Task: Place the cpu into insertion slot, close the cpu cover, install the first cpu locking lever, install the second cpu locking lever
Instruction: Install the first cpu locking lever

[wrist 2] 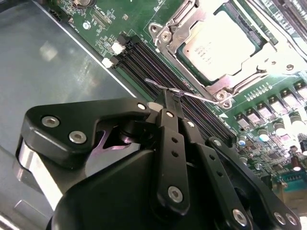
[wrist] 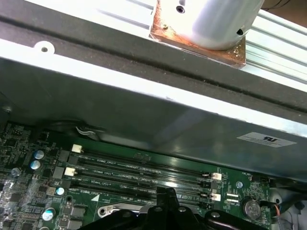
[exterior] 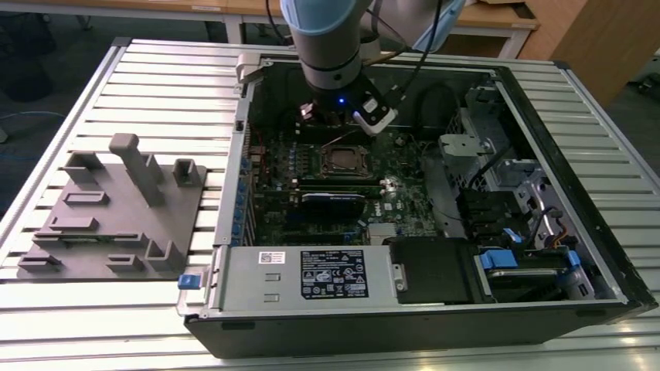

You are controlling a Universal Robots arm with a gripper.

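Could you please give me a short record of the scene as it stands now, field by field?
Gripper: shut, tips at a thin wire lever
Chip: seated in the socket, metal top showing
Cover: down around the chip
Computer case: open, lying on a slatted table
Grey fixture: on the table, at the exterior view's left of the case

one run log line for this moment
pincer: shut, tips at lever | lever: thin wire by socket corner | cpu: seated in socket | cover: down around cpu
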